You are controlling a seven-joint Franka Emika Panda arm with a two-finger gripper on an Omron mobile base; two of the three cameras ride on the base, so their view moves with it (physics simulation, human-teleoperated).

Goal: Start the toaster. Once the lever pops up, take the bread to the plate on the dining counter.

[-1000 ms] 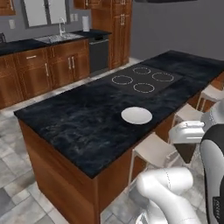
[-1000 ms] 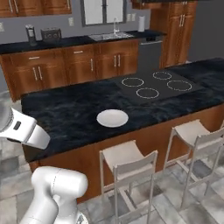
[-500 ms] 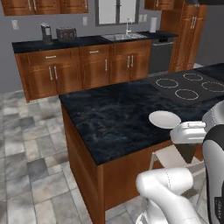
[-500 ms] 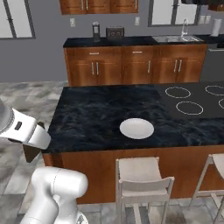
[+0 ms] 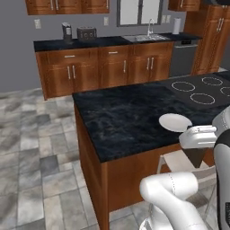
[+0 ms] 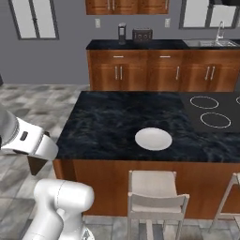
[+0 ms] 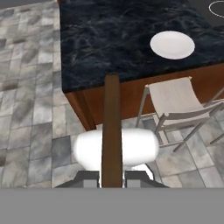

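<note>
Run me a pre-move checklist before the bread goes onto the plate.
1. Bread held: ok. The gripper is shut on the bread, seen edge-on as a brown slice rising between the fingertips.
2. Plate free: ok. The plate is bare, nothing on it.
3. Plate location: ok. It sits on the dining counter, near the edge facing the stool.
4. Gripper over plate: not ok. In the hand view the plate lies far ahead and to one side, with floor under the bread.
5. Path obstacles: cannot tell. The stool stands under the counter edge by the plate; its clearance from the arm is unclear.
</note>
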